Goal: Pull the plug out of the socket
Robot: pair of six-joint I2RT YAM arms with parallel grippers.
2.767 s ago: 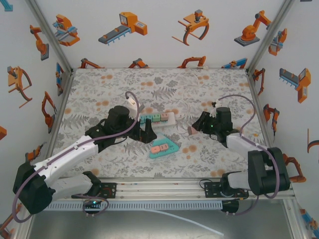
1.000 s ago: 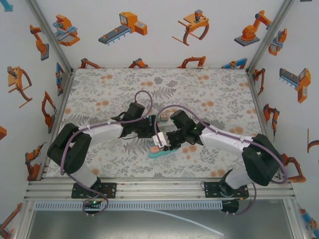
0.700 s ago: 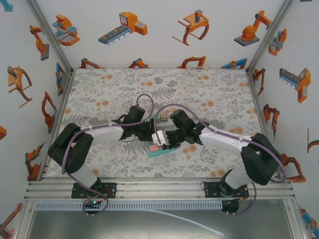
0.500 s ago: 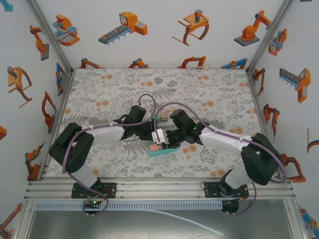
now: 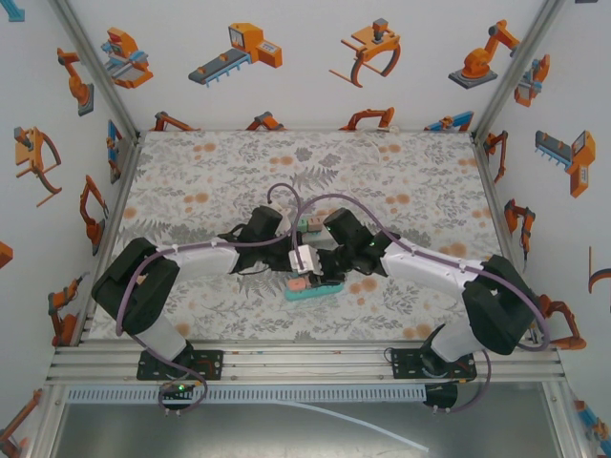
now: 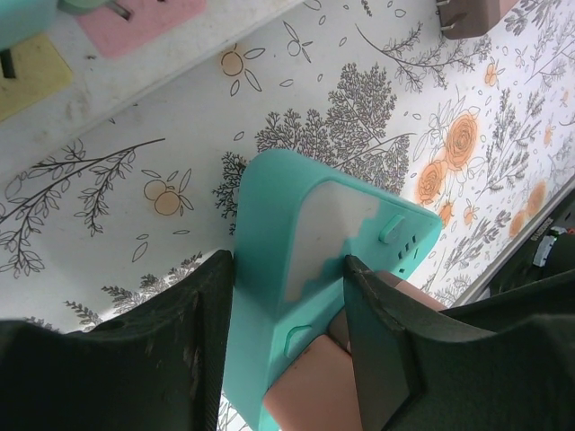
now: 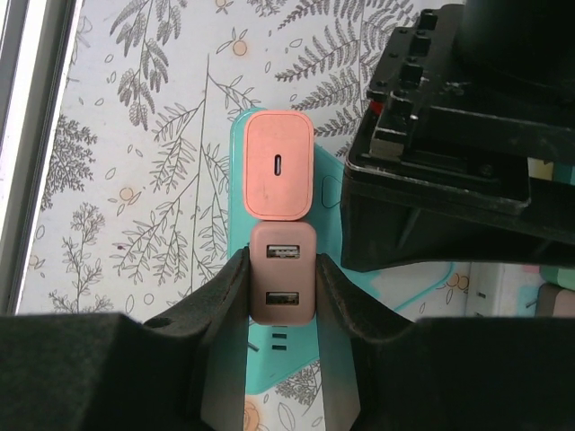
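Note:
The socket is a teal wedge-shaped block (image 6: 296, 260) lying on the floral table mat. Two plugs stand in it side by side: a salmon plug (image 7: 279, 166) with one small port and a brownish-pink plug (image 7: 284, 283) with two USB ports. My right gripper (image 7: 284, 301) is shut on the brownish-pink plug, one finger on each side. My left gripper (image 6: 289, 332) is shut on the teal socket's narrow end, its fingers (image 6: 180, 359) pressed against both flanks. In the top view both grippers meet over the socket (image 5: 313, 291) at mid-table.
A white power strip (image 6: 135, 63) with pink and yellow plugs lies just behind the socket. A loose brown plug (image 6: 472, 13) lies further right on the mat. The left gripper's black body (image 7: 449, 180) sits close beside the plugs.
My left gripper has closed onto the teal socket and shifted slightly right. The right gripper has closed onto the brownish-pink plug, which still sits in the socket.

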